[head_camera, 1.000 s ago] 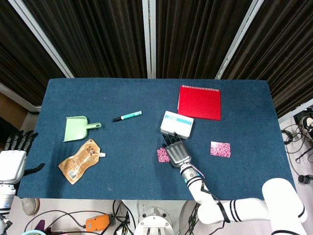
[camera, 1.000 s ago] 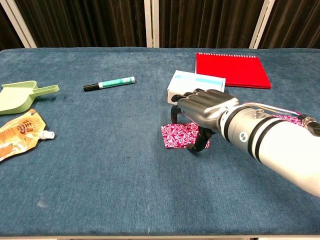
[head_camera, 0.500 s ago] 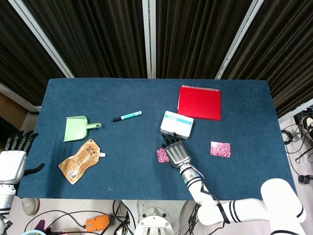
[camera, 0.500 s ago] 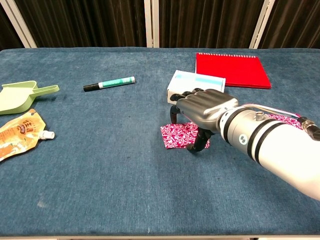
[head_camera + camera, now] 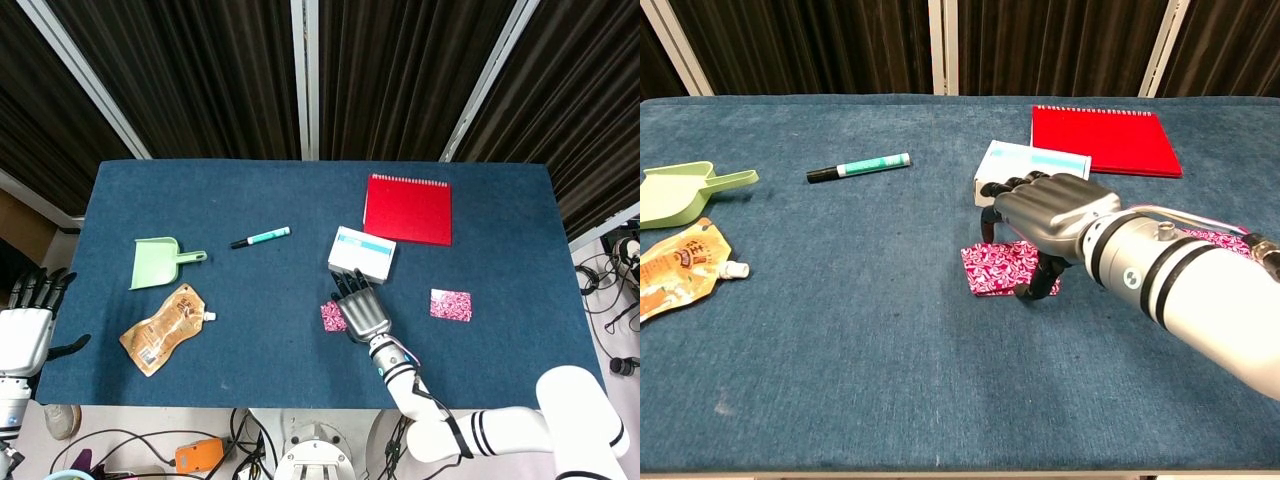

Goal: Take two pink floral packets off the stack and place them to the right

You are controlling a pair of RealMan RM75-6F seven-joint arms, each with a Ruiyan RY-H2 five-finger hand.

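The right hand (image 5: 1045, 215) arches over the pink floral packet (image 5: 992, 268), fingertips (image 5: 1024, 291) touching it (grip unclear). The left hand (image 5: 25, 335) is open.

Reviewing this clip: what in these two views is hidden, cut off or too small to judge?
- Whether the right hand grips the pink floral stack: the chest view shows the thumb and index fingertips at its edges, but not whether they hold it.
- How many packets remain in the stack: too thin to tell in either view.
- The placed packet: clear in head view, mostly hidden behind the right arm in chest view.
- The left hand: cut by the head view's left edge, absent from chest view.
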